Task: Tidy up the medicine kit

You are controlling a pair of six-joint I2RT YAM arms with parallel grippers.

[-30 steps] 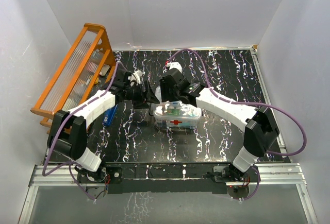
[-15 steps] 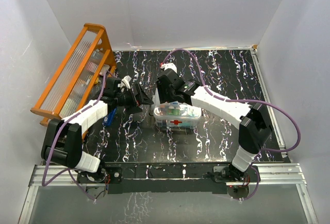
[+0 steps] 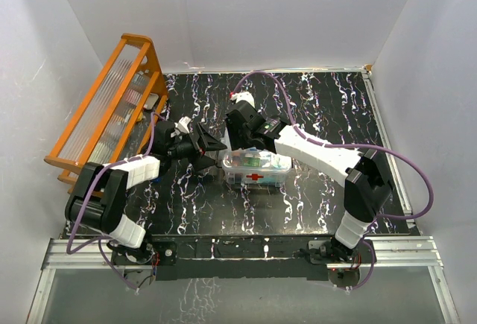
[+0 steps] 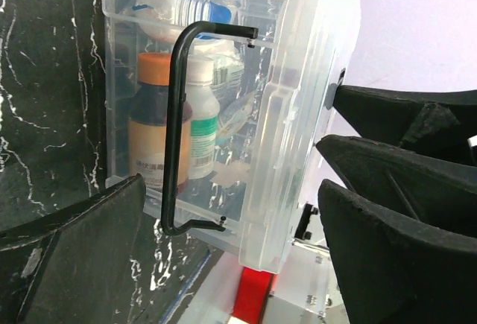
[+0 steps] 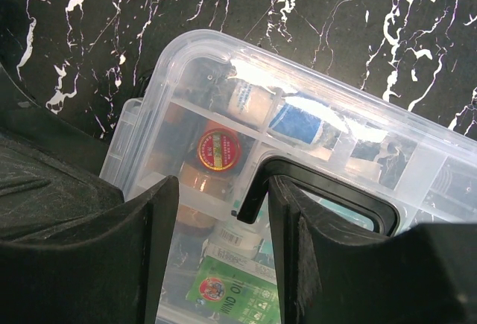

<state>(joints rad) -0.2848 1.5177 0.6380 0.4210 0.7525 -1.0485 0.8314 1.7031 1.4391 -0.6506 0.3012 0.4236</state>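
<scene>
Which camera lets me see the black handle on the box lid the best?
The right wrist view: the handle shows from above, against the clear lid. The left wrist view shows only the other handle, on the box's end wall. In the top view it is too small to make out.

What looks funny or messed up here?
Nothing really. The medicine kit sits flat on the table with its lid on top and the bottles tucked inside. I see nothing spilled or broken.
</scene>
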